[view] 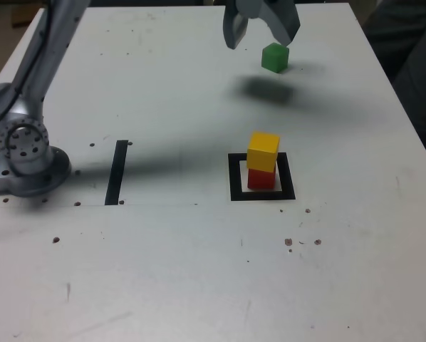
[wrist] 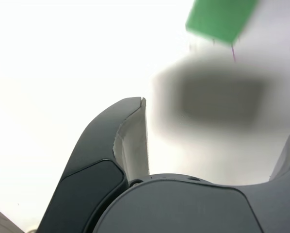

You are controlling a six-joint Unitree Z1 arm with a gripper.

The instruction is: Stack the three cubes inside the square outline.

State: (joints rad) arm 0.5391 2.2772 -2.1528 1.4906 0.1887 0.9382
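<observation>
The gripper (view: 261, 28) hung wide open and empty at the top of the frame, over the green cube (view: 275, 58), probably to grab it. The yellow cube (view: 263, 151) sat on the red cube (view: 261, 178) inside the square outline (view: 262, 194), mid-frame.

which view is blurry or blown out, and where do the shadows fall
Wrist view: table washed out to near white, green cube smeared by blur, a soft dark shadow patch just beside it, claw open. Exterior view: evenly lit and fairly sharp; the claw's shadow lies on the table near the green cube, the arm's stretches toward the square outline.

White scuffed table (view: 199, 285), dark surroundings
</observation>
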